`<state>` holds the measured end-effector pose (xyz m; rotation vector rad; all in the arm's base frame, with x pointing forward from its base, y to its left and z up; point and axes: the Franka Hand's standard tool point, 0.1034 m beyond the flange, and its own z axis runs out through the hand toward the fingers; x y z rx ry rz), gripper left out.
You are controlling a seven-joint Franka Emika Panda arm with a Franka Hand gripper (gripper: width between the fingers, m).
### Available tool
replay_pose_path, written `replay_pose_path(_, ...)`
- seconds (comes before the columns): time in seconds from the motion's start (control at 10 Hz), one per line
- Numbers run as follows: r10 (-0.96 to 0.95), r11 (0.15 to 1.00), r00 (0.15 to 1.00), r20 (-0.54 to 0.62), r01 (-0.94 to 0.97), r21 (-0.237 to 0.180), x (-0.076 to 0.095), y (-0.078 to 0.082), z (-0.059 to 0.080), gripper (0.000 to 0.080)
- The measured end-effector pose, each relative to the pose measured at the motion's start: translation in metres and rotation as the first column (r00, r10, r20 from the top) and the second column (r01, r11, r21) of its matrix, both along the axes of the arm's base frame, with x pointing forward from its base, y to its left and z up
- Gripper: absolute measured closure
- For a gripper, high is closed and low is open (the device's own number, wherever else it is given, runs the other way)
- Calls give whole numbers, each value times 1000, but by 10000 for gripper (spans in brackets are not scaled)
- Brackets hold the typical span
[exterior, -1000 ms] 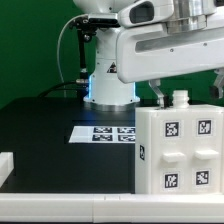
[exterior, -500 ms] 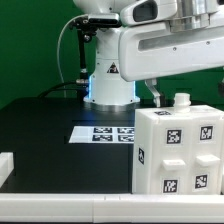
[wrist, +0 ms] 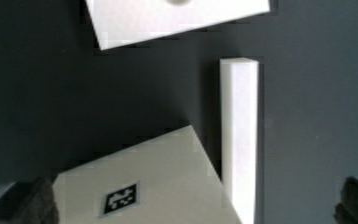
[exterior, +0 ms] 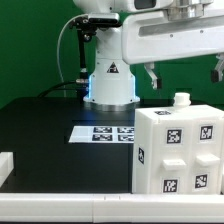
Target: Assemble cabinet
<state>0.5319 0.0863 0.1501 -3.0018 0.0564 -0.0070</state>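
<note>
Your gripper (exterior: 183, 72) is hanging above the cabinet (exterior: 175, 150), jaws spread wide, gripping nothing; you're best lifting straight, staying clear of the knob (exterior: 180, 100), before swinging away.

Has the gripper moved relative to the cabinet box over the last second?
Yes. The gripper has moved mostly sideways: its fingertips, earlier beside the knob on top of the cabinet box, now hang open, clear of it.

the cabinet (exterior: 178, 150) was white with black-and-white square tags; the counter (exterior: 45, 120) was black, the marker board (exterior: 103, 132) white with black tags, the backdrop (exterior: 30, 40) green.
</note>
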Motion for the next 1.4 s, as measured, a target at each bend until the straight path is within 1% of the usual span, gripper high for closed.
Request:
replay_pose_path(0.2,0,1000,1000,1,0,1,1,0,1,3)
replay_pose_path(0.3,-32,999,999,-1,32,-1,-1,-2,-1,3)
replay_pose_path(0.4,-99,995,995,-17,99,-8,-14,-7,-5,3)
replay_pose_path(0.5,-141,990,990,-27,141,-12,-24,-10,-4,3)
replay_pose_path(0.6,-204,979,978,-46,205,10,-28,-17,0,3)
replay_pose_path(0.7,-307,946,945,-114,316,72,-31,-31,2,3)
replay_pose_path(0.8,-354,923,924,-146,370,103,-31,-46,3,3)
replay_pose_path(1.2,-340,929,930,-138,355,103,-32,-45,1,3)
replay_pose_path(1.3,-356,919,921,-157,376,116,-34,-46,-2,3)
replay_pose_path(1.4,-404,886,887,-224,440,145,-40,-56,-13,3)
